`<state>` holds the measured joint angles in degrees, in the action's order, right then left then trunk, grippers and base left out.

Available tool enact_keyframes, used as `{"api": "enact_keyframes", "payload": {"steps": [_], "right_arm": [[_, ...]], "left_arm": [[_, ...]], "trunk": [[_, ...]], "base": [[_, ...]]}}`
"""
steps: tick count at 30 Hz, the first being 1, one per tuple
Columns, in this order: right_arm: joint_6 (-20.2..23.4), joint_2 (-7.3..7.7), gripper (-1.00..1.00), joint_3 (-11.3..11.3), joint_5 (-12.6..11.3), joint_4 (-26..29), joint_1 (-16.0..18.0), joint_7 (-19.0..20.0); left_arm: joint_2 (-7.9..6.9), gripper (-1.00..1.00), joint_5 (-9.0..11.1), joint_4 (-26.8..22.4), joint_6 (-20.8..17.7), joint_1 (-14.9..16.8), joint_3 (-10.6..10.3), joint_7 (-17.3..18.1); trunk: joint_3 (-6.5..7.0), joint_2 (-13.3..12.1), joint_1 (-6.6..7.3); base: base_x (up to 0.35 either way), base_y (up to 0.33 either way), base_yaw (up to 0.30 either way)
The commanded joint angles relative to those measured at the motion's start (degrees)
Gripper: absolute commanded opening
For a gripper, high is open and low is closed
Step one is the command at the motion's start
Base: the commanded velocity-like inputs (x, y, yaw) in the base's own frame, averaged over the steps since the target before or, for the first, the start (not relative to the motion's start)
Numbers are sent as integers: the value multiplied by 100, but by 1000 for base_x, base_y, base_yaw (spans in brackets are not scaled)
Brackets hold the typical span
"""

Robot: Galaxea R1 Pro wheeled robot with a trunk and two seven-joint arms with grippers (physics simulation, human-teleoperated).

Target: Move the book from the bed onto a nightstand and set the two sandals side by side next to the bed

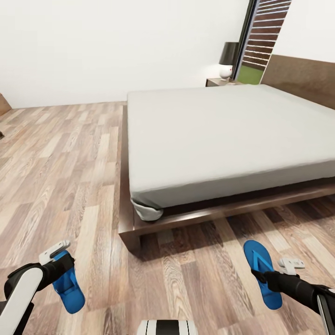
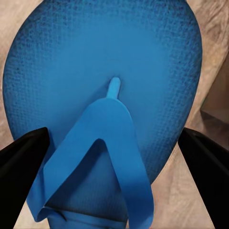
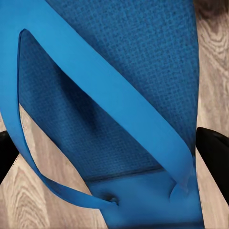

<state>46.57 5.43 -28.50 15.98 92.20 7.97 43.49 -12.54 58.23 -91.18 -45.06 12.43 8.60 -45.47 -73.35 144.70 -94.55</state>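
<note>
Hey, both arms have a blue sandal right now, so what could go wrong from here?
1. The left sandal and right sandal sit far apart, near opposite arms; set down as they are, they would not end up side by side.
2. The right gripper seems to hold the strap on one side and the sole edge on the other, so that sandal may swing or slip.
3. The bed frame corner juts between the arms and might get bumped.

Floor (image 1: 70, 153): wood plank, light brown, visible grain, satin sheen.
Bed frame (image 1: 128, 223): dark brown wood, smooth.
Mattress (image 1: 218, 135): pale grey cloth, matt.
Sandals (image 2: 105, 71), (image 3: 143, 57): bright blue plastic, finely pebbled footbed, smooth straps.
Lamp base (image 1: 225, 70), 1 o'clock: glossy white.
</note>
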Motion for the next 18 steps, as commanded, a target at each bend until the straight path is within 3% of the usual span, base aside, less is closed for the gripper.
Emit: {"api": "enact_keyframes", "payload": {"steps": [1, 12, 18], "right_arm": [[20, 0, -100, -8, 46, 9, 3, 53], [22, -1, -100, -6, 46, 13, 1, 54], [26, -1, -100, -7, 46, 15, 2, 54]], "left_arm": [[1, -100, 57, -6, -12, 5, -2, -58], [6, -100, 57, -6, -12, 5, -8, -58], [6, -100, 57, -5, -12, 5, -8, -58]], "trunk": [[-4, 2, 1], [-4, 2, 1], [-4, 2, 1]], "base": [[6, -19, 279], [2, -5, 274], [0, -109, 76]]}}
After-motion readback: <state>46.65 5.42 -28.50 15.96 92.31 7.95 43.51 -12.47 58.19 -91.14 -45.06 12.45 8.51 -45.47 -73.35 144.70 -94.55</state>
